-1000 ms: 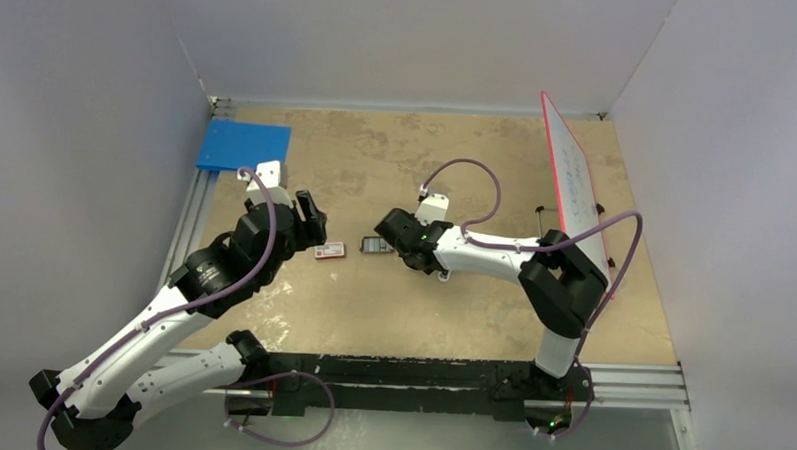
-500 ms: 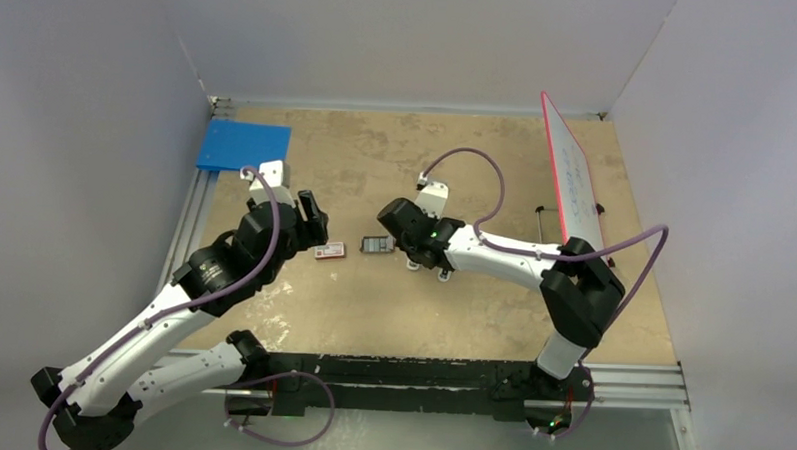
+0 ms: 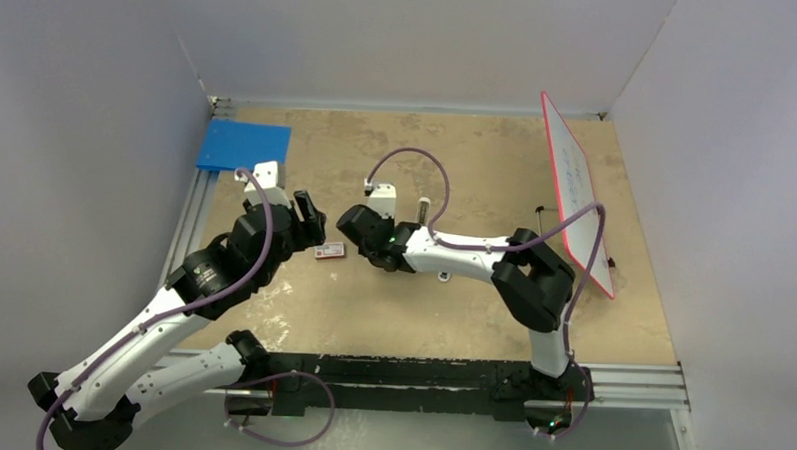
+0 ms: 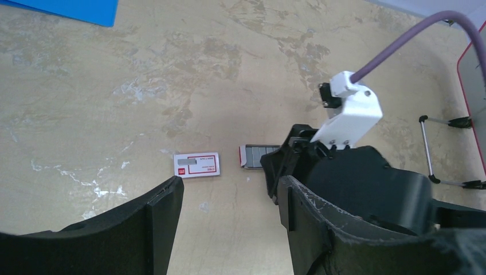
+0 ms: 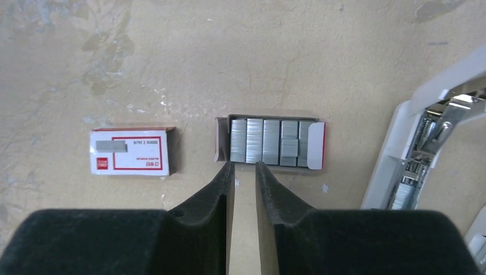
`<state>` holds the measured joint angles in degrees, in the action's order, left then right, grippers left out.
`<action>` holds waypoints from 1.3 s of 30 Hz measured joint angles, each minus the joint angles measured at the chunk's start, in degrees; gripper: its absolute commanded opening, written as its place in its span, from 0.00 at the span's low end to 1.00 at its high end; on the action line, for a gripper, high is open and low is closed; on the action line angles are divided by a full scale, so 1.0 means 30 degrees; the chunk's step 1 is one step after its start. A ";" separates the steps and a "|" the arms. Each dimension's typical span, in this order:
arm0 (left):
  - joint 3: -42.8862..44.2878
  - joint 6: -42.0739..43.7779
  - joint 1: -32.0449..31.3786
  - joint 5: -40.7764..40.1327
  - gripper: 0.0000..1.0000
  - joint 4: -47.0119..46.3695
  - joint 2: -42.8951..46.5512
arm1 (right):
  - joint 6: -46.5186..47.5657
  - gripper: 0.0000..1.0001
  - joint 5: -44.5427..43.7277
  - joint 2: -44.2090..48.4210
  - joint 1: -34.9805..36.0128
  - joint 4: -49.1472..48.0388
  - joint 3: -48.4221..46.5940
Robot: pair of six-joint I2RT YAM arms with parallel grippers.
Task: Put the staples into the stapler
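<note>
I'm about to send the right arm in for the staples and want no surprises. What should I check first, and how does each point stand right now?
1. The staples lie exposed in their open tray: ok.
2. The right gripper sits at the tray's near edge, facing the leftmost strips: ok.
3. Its narrow gap fits one strip: cannot tell.
4. The stapler lies open, inner channel showing: ok.
5. The left gripper is open, empty and apart from the tray: ok.
6. The red-and-white box lies apart from the tray, out of the way: ok.
</note>
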<state>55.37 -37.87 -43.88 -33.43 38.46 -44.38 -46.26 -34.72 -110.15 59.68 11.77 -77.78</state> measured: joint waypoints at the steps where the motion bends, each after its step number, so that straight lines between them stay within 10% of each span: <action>1: 0.0000 0.0007 0.0000 0.0000 0.61 0.0000 0.0015 | 0.0007 0.27 -0.0022 -0.0364 0.0051 0.0029 -0.0248; 26: 0.0000 0.0022 0.0000 -0.0007 0.61 0.0000 -0.0036 | -0.0466 0.42 -0.0627 -0.1989 -0.0721 0.1064 -0.0648; 39: 0.0000 0.0022 0.0000 -0.0007 0.61 0.0007 -0.0277 | 0.0175 0.35 -0.0510 -0.1989 -0.1078 0.0408 -0.0641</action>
<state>55.37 -37.80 -43.88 -33.45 38.48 -45.21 -45.74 -36.25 -116.11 56.45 12.99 -79.70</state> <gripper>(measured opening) 0.608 0.354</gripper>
